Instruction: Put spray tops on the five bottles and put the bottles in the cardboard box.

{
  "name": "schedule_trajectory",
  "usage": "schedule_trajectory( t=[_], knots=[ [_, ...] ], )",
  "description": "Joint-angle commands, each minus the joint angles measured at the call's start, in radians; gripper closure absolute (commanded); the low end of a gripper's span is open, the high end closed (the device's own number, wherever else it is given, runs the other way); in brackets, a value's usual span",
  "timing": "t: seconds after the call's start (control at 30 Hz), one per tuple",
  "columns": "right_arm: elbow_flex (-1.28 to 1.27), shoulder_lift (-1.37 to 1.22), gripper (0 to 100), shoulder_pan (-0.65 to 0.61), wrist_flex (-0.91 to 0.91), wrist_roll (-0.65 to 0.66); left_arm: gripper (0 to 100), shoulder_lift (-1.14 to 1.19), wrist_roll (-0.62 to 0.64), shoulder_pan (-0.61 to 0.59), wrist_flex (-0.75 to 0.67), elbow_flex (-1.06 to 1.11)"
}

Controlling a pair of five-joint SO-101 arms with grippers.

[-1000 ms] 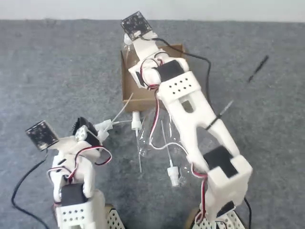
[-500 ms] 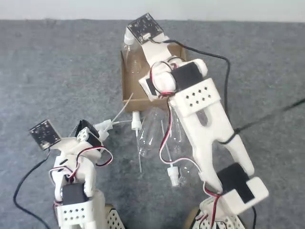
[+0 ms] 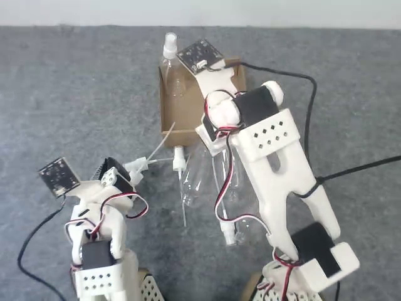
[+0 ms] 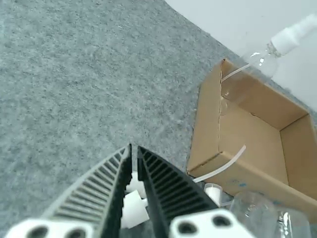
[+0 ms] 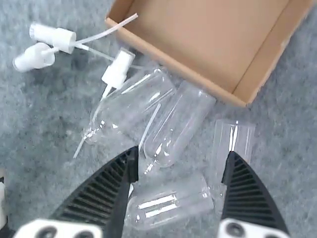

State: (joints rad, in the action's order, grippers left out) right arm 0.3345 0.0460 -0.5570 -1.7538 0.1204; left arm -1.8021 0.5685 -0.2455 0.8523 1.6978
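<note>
Cardboard box (image 3: 185, 135) (image 4: 208, 124) sits toward the far side of the bench (image 3: 75, 94), its top open and its brown floor showing. One clear bottle (image 3: 169, 68) (image 4: 260, 57) with a white spray top on stands upright at the box's far left corner; I cannot tell for certain whether it is inside the wall or just behind it. Four more clear bottles lie on their sides just in front of the box, close together. One (image 5: 133, 101) has a loose spray top beside it, near the box's front left corner, a second (image 5: 181, 119) lies beside it with its base near the front wall, a third (image 5: 233, 141) lies further to the right, and a fourth (image 5: 168, 203) lies across nearer the arms. The right tool (image 5: 182, 153) hangs over this cluster with its jaws spread wide and nothing between them, the right arm stretching across the bottles and part of the box. Two more loose spray tops (image 5: 52, 34) (image 5: 29, 57) lie to the left of the bottles, the thin tube (image 5: 116, 26) of one resting across the box's front left corner. The left tool (image 4: 134, 147) is just to the left of them, clenched to a thin slit and gripping nothing. Grey carpet-like fabric covers the bench, a black cable (image 3: 294, 81) trails off to the right, and a pale wall (image 3: 282, 11) runs along the far edge.
</note>
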Motion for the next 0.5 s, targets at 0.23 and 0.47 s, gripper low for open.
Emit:
schedule_trajectory(
  t=[0.23,0.47],
  knots=[
    [-0.152,0.154,76.4,0.015,-0.041,-0.008,98,-0.017,-0.009,0.002,-0.011,-0.013],
    [-0.304,0.231,76.4,0.015,-0.041,-0.005,98,-0.017,-0.009,0.002,-0.011,-0.013]
  ],
)
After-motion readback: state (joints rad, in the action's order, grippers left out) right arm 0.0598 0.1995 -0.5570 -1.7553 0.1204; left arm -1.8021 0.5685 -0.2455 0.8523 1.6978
